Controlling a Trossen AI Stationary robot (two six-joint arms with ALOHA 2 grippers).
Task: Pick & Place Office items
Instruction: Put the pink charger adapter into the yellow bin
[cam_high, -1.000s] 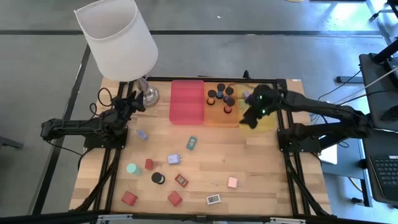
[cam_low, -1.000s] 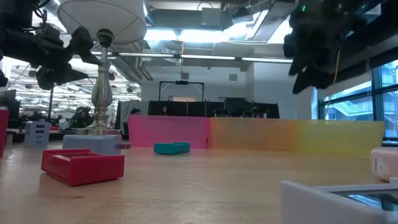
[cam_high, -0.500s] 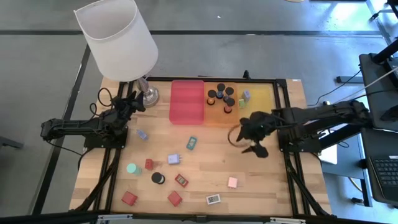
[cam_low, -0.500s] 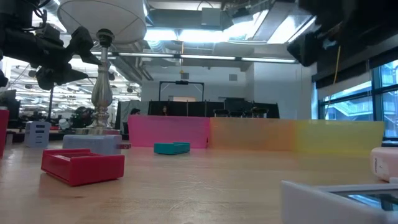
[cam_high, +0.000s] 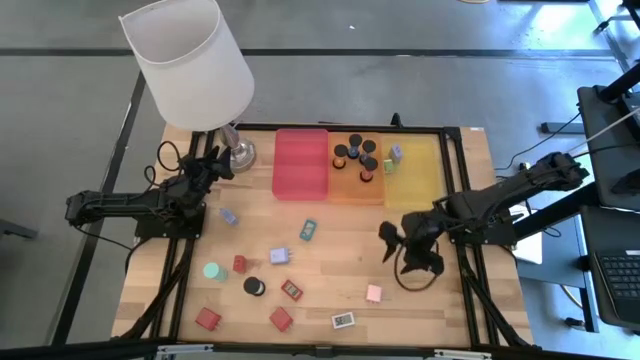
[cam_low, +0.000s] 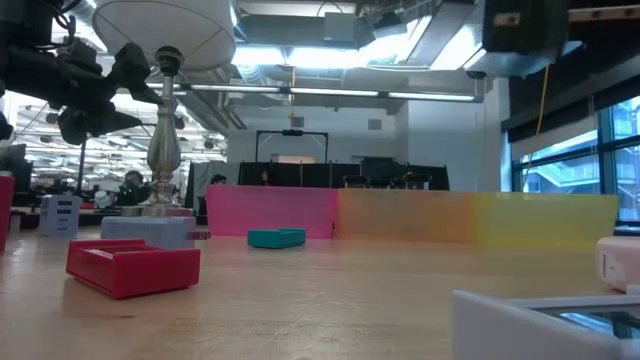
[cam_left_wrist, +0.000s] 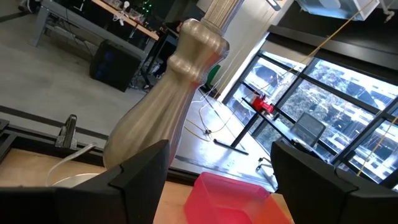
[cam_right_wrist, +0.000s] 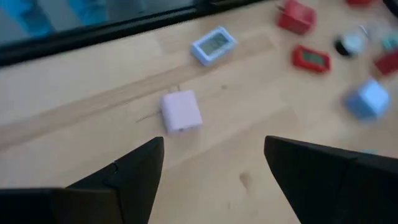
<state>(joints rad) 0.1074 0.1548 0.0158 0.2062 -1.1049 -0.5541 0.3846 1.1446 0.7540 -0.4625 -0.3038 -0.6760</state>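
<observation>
Blurry: far red blocks (cam_right_wrist: 309, 57) | right claw (cam_high: 408, 247) wide apart, empty, above pink cube (cam_right_wrist: 181, 112) | left claw (cam_high: 215, 165) wide apart by lamp (cam_high: 190, 60)

A red flat block (cam_low: 133, 267) is lying on the wooden surface (cam_low: 330, 300); a teal block (cam_low: 276, 237) is sitting before the pink tray (cam_low: 270, 212).

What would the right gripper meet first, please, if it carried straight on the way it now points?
Most likely the small pink cube lying on the wooden table: it sits ahead of the open right gripper, between its fingers' line. Depth is unclear, so this is a hedged guess.
</observation>
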